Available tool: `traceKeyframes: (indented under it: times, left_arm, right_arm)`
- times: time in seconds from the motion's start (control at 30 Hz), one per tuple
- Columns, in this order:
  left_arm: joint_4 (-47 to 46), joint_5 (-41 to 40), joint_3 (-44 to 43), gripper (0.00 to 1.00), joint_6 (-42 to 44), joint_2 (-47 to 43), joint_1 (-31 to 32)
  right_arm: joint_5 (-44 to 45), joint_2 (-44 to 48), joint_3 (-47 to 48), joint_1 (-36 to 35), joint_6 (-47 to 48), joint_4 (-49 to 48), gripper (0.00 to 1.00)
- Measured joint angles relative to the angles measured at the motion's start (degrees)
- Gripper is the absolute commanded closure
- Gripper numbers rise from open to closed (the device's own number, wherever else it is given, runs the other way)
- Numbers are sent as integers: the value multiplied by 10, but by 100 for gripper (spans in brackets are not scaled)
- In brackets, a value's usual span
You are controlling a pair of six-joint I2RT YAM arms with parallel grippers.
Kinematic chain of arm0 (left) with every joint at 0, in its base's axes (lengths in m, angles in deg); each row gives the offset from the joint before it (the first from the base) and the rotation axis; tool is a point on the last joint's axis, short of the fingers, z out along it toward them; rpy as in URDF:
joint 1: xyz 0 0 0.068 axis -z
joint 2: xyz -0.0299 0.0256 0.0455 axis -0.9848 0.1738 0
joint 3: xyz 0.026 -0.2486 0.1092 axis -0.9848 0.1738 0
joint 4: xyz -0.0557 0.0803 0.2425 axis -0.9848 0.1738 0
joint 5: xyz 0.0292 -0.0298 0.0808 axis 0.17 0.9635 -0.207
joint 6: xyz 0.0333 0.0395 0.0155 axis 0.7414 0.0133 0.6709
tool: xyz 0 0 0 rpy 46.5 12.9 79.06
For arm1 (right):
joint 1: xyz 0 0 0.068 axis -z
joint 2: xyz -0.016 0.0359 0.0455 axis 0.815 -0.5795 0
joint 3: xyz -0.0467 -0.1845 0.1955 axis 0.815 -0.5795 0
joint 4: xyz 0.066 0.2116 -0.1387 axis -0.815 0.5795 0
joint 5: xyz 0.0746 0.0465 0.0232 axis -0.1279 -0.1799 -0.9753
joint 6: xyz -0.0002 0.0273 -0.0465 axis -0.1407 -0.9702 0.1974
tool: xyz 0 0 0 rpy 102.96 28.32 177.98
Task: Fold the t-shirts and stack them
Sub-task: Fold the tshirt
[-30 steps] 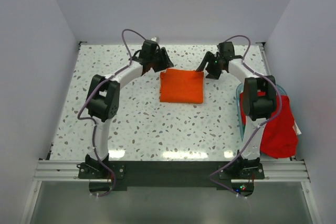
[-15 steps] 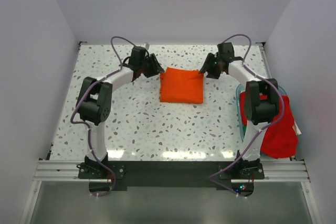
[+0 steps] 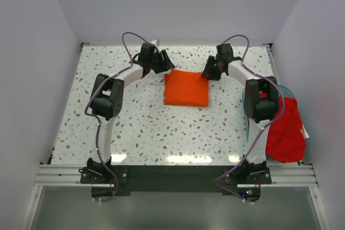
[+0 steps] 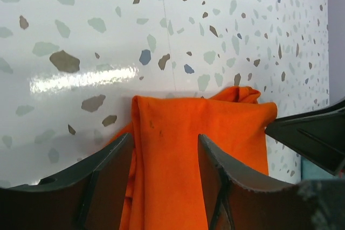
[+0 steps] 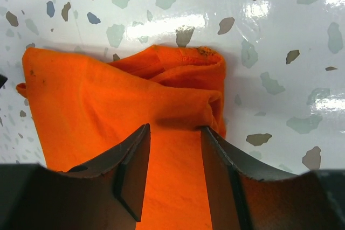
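Note:
A bright orange t-shirt [image 3: 186, 88] lies folded into a rectangle on the speckled table. My left gripper [image 3: 165, 67] is at its far left corner. In the left wrist view it [image 4: 164, 152] is open, with the orange cloth [image 4: 178, 127] between its fingers [image 4: 110, 173]. My right gripper [image 3: 208, 72] is at the far right corner. In the right wrist view it [image 5: 173, 136] is open, straddling a bunched fold of the orange shirt [image 5: 102, 95]. A deeper red t-shirt [image 3: 285, 127] hangs crumpled over the bin at the right.
The clear teal-rimmed bin [image 3: 245, 116] stands at the table's right edge beside the right arm. White walls close in the table at the left, back and right. A tip of my right gripper shows at the right of the left wrist view [image 4: 312, 133].
My left gripper swung left away from the shirt, then came back to its far left corner. My right gripper edged left onto the far right corner. The orange shirt has not moved.

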Motion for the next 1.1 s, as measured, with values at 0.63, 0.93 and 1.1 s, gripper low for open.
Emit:
traceKeyframes:
  times: [0.63, 0.93, 1.1]
  left_arm:
    - [5, 12, -67, 68, 11, 83, 0]
    - [-34, 40, -65, 93, -1, 83, 0]
    - [-69, 38, -7, 100, -12, 52, 0]
  right_arm:
    - [2, 0, 1, 0, 2, 2, 55]
    - [2, 0, 1, 0, 3, 2, 54]
    - [3, 0, 1, 0, 3, 2, 54]
